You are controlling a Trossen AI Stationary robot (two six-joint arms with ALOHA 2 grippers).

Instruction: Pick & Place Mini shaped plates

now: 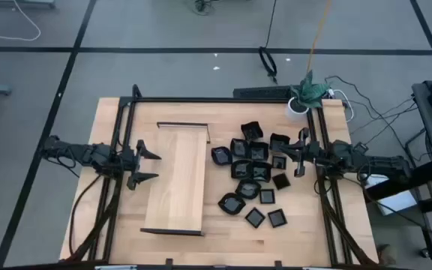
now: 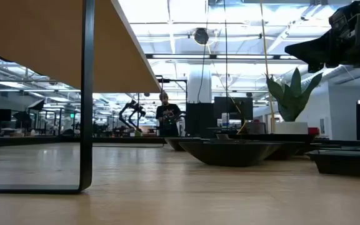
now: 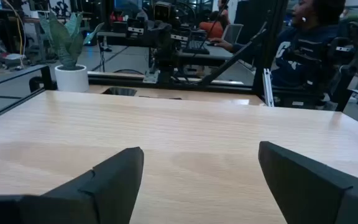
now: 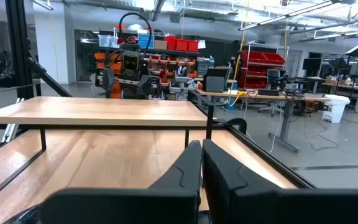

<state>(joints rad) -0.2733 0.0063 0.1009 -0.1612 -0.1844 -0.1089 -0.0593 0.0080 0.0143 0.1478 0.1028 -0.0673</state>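
My left gripper [image 1: 150, 166] hangs with jaws wide and empty beside the board [image 1: 177, 178], my right gripper [image 1: 301, 151] has its jaws closed on nothing over the plates [image 1: 252, 171] clustered on the bench [image 1: 223, 241].
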